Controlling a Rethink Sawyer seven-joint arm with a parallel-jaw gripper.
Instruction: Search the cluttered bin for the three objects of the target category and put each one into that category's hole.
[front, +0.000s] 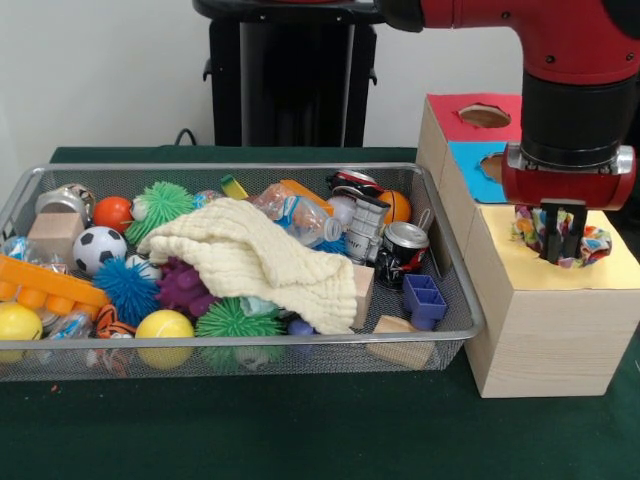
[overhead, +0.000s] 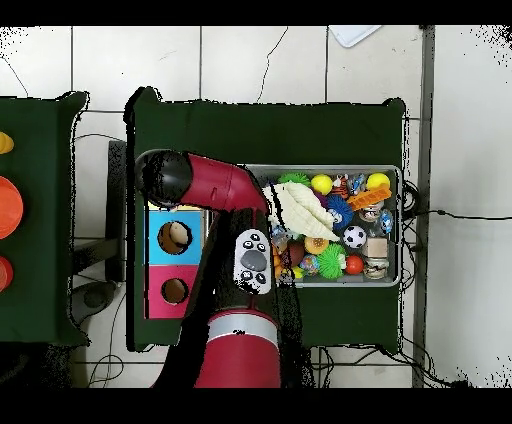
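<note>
While the front view shows the gripper (front: 562, 240) low over the box's (front: 545, 320) yellow top, its jaws clenched on a patterned cloth (front: 590, 243) bunched around them, the arm hides all that from overhead. From the front, the bin (front: 452, 290) lies beside the jaws, holding a cream towel (front: 260, 262), cans and balls. Overhead, only the blue hole (overhead: 174, 237) and red hole (overhead: 175, 291) show; gripper, cloth and yellow section are covered.
</note>
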